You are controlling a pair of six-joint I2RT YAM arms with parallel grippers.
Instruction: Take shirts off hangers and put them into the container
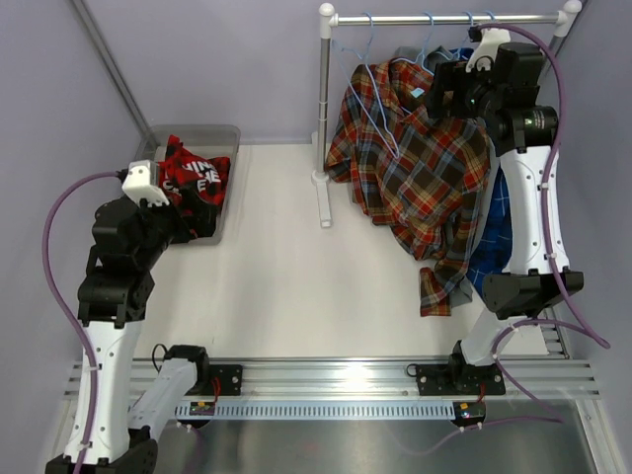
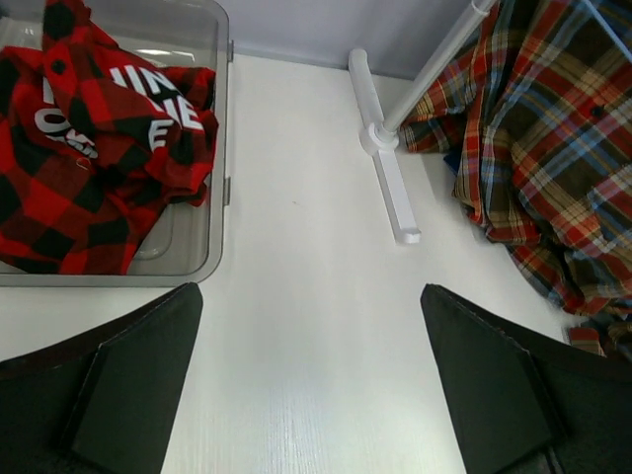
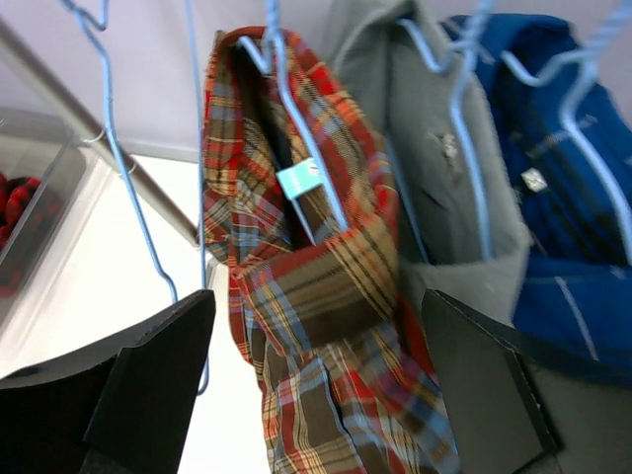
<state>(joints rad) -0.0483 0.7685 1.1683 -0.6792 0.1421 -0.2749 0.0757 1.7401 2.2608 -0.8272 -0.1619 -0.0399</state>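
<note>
1. Left gripper (image 2: 311,380) jaws wide, empty; low over the table (image 2: 316,247), near the container's corner.
2. Container (image 2: 219,118) far left; red-black shirt (image 2: 89,148) crumpled inside.
3. Right gripper (image 3: 316,385) jaws wide, holding nothing; raised, facing the orange plaid shirt (image 1: 425,168) at its collar.
4. Rail (image 1: 444,18): bare hanger (image 3: 138,207) leftmost; then orange plaid, grey shirt (image 3: 434,178), blue shirt (image 3: 563,227), all hanging.

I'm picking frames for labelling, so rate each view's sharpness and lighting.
Top external: evenly lit and sharp, with mild glare on the metal sheet at the bottom. Left wrist: crisp on the red-black shirt in the container, with only soft shadows. Right wrist: softest of the three, with the grey shirt and blue shirt blurred and the hangers smeared.
</note>
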